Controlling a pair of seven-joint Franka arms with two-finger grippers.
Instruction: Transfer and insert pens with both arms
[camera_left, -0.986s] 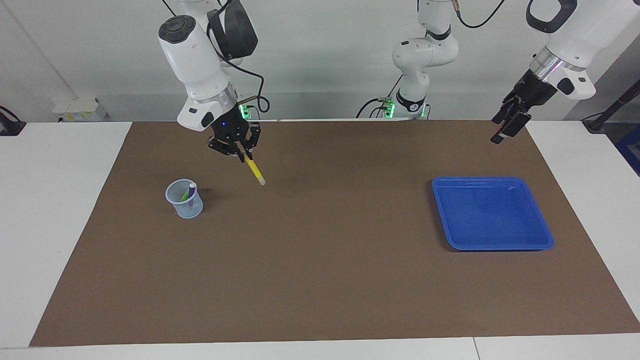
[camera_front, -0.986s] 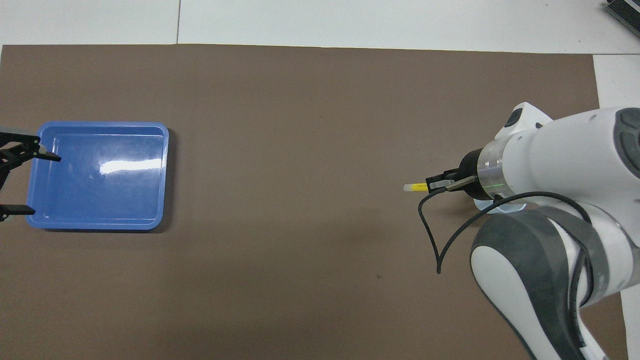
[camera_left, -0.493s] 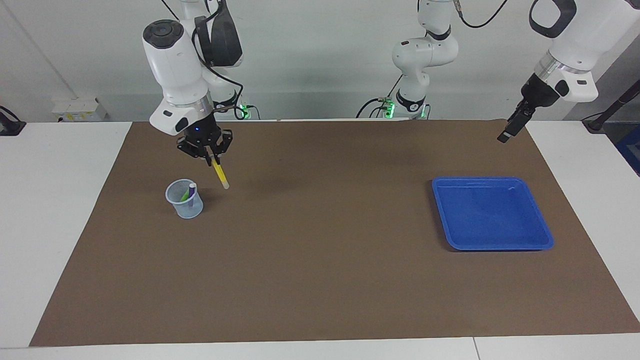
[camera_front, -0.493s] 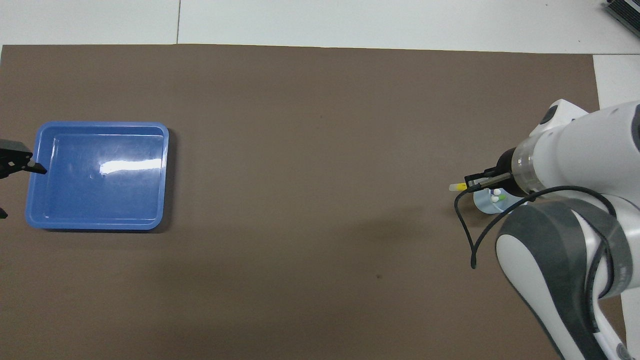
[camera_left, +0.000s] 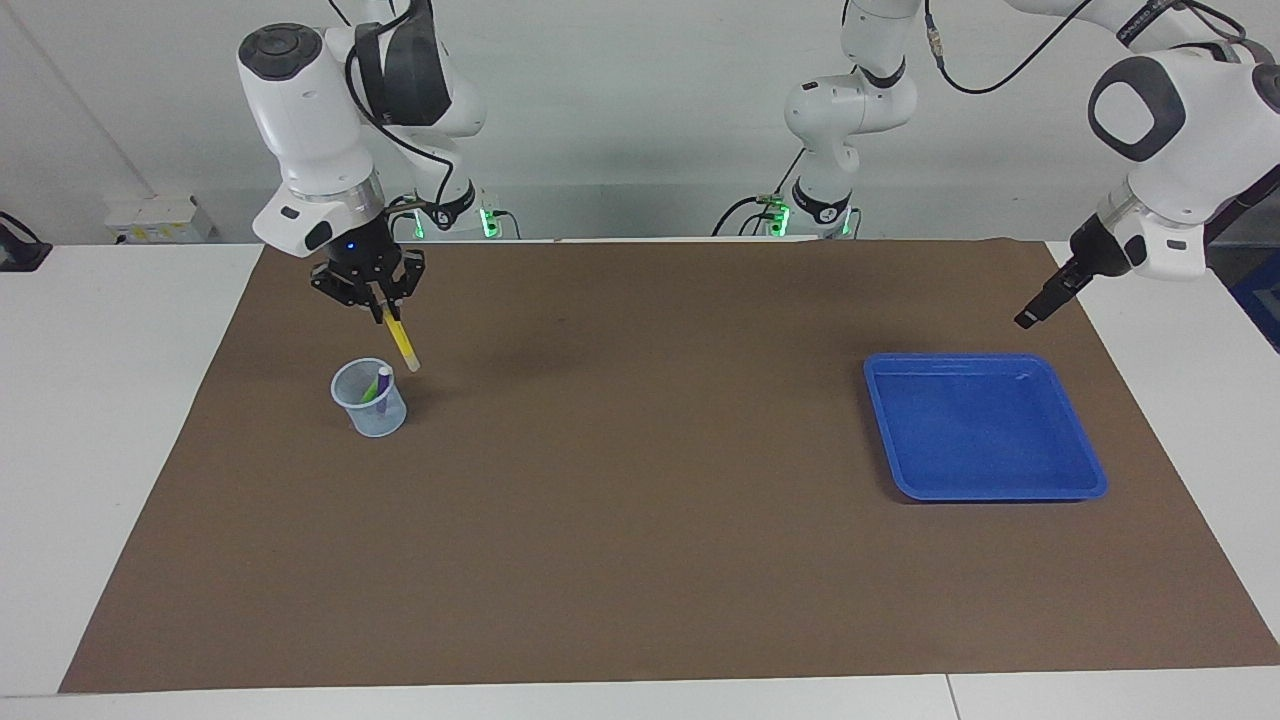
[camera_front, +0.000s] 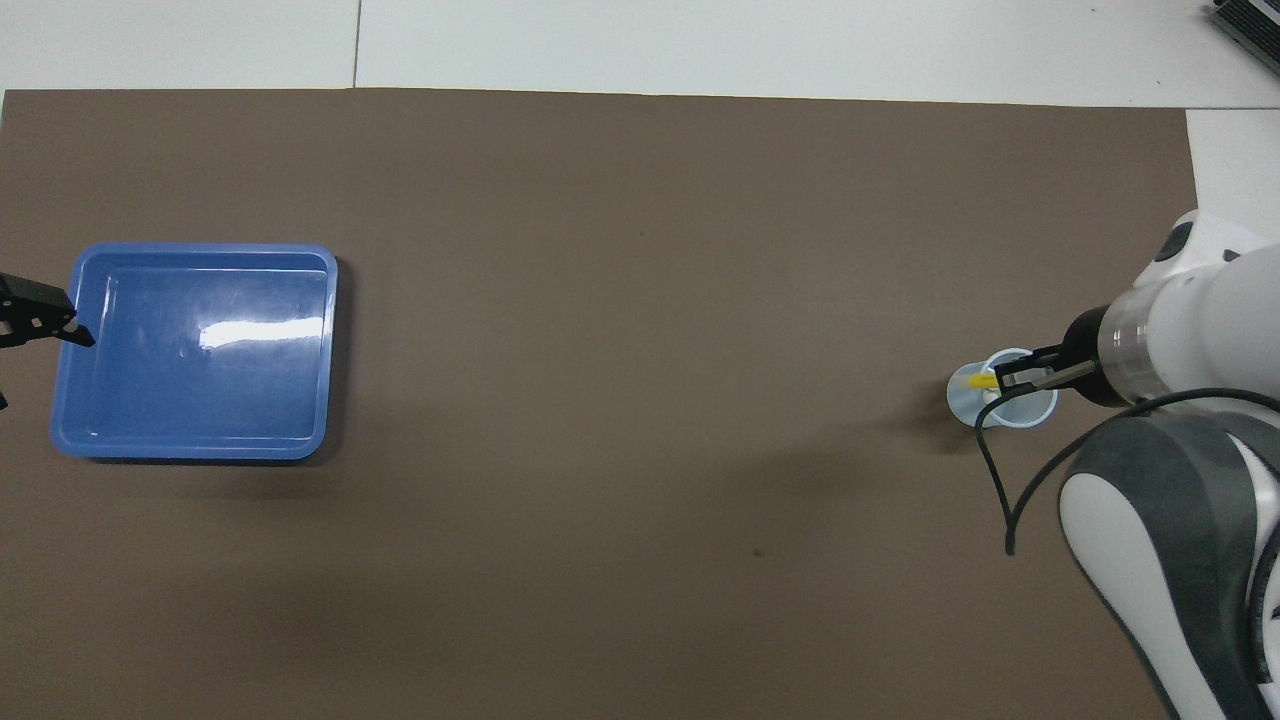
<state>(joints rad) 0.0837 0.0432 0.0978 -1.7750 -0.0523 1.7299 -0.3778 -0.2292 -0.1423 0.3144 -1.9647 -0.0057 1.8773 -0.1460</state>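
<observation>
right gripper (camera_left: 382, 306) has its jaws clamped on the yellow pen (camera_left: 401, 343), tilted, cap end just over the clear cup (camera_left: 370, 400) holding the purple pen (camera_left: 382, 381) and green pen (camera_left: 370, 391). left gripper (camera_left: 1032, 312) hangs wide open by the blue tray (camera_left: 985, 427).

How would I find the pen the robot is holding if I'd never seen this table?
Look toward the right arm's end of the brown mat, where a small clear cup stands. Above that cup hangs the right gripper, shut on the yellow pen, which slants down with its pale end lowest. The purple pen and green pen already sit in the cup; only the yellow one is in the air.
</observation>
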